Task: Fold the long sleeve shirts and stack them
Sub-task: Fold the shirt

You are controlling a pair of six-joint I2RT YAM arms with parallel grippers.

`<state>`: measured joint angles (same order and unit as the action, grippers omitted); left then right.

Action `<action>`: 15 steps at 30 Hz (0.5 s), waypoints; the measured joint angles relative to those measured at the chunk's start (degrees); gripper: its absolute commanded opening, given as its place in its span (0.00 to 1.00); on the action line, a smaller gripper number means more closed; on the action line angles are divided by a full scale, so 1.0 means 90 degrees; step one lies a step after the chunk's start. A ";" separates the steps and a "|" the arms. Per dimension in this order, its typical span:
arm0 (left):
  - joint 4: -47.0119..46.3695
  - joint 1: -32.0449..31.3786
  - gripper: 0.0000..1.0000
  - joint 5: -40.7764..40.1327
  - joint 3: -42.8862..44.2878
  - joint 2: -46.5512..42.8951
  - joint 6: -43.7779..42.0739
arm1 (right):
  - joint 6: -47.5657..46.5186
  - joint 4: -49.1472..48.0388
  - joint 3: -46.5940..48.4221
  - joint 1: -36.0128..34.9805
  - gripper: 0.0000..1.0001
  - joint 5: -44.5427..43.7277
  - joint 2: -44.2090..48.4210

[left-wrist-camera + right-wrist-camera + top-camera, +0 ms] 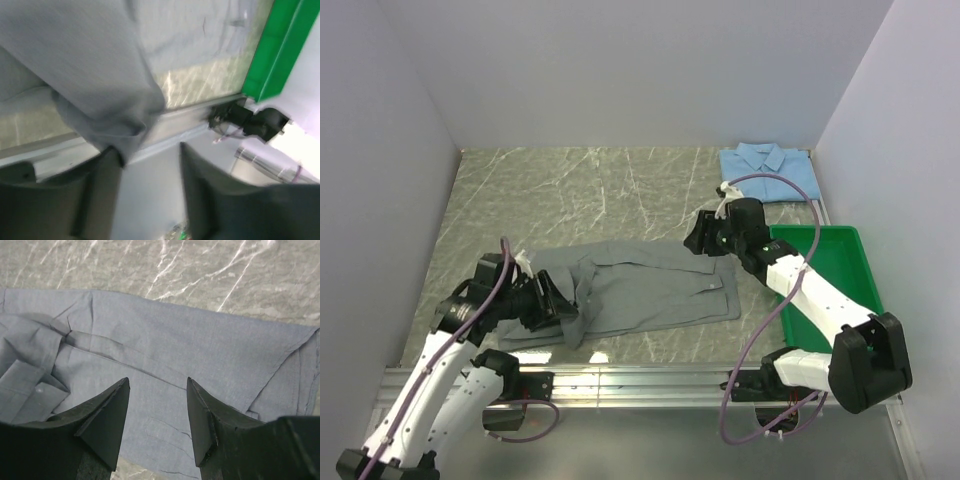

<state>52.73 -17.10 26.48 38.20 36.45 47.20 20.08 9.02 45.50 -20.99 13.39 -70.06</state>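
- Already, the light blue shirt (pixel 767 170) lies folded into a neat packet at the far right corner of the table (pixel 570 190), collar up, just beyond the green tray (pixel 840 255). That half of the job looks finished.
- The grey shirt (pixel 640 285) lies across the middle of the table as a long band running left to right. It is flat along most of its length but bunched and rumpled at its left end.
- The left gripper (pixel 552 300) sits at that bunched end. In the blurred wrist view its jaws stand apart, and a hanging fold of grey cloth brushes one finger (pixel 95 185) rather than being pinched between the two.
- The right gripper (pixel 705 238) hovers over the shirt's right end with its jaws parted and nothing between them. Only flat grey fabric shows below.
- As a judgement, the grey shirt is part-way folded: narrowed, but not yet shortened into a packet.
- What is left seems to be smoothing the rumpled end, folding the band across its length, and then setting it on the blue shirt to make the stack.
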 measured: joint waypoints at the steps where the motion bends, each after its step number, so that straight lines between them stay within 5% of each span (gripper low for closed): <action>1: 0.0080 0.0000 0.69 0.0066 -0.0015 -0.0097 -0.0034 | 0.0002 0.0000 -0.0024 -0.0012 0.57 0.0005 -0.0002; 5: 0.0253 0.0000 0.90 0.0321 0.0017 -0.0379 -0.0177 | 0.0000 -0.0005 -0.0029 -0.0036 0.56 0.0024 -0.0053; 11: 0.0520 -0.0005 0.88 0.0129 0.0877 0.0372 -0.0478 | -0.0044 0.0185 0.0129 -0.0044 0.56 0.0017 -0.0532; 15: 0.0624 -0.0015 0.82 -0.0763 0.1880 0.1005 -0.0602 | -0.0080 0.0340 0.0202 -0.0044 0.56 -0.0041 -0.0697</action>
<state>58.35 -17.23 19.62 55.11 45.50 41.78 19.35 12.08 47.31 -21.39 13.02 -76.34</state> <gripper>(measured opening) 0.844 0.560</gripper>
